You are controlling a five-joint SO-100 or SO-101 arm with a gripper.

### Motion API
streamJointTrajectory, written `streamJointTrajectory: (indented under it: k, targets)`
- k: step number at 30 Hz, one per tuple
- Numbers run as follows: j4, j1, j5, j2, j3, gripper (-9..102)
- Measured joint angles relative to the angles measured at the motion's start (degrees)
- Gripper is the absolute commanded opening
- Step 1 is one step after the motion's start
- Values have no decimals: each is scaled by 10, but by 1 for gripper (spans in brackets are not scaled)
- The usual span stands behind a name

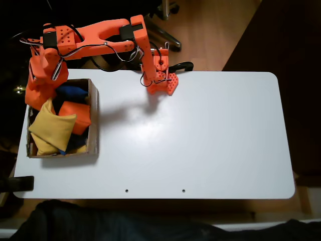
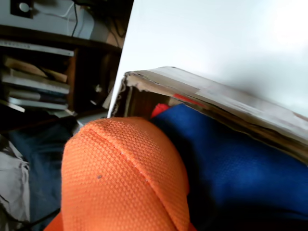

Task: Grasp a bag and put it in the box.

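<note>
The bag (image 2: 120, 178), unmarked, seemingly hangs over the box (image 2: 216, 98); I cannot tell the tool's state.

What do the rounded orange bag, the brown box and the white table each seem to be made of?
The plump rounded orange bag: woven fabric, matte; the wrist view shows a coarse weave and a stitched seam.
The shallow brown box: apparently cardboard, with thin, dull, slightly frayed wall edges.
The white table: smooth and slightly glossy, showing a soft light reflection; perhaps laminate or painted board.
</note>
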Motion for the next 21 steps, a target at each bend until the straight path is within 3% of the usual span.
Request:
streamJointTrajectory:
  k: [8,21]
  targets:
    - [-11,-3,-18,47,79,52]
    - [3,-40,-22,163,146,56]
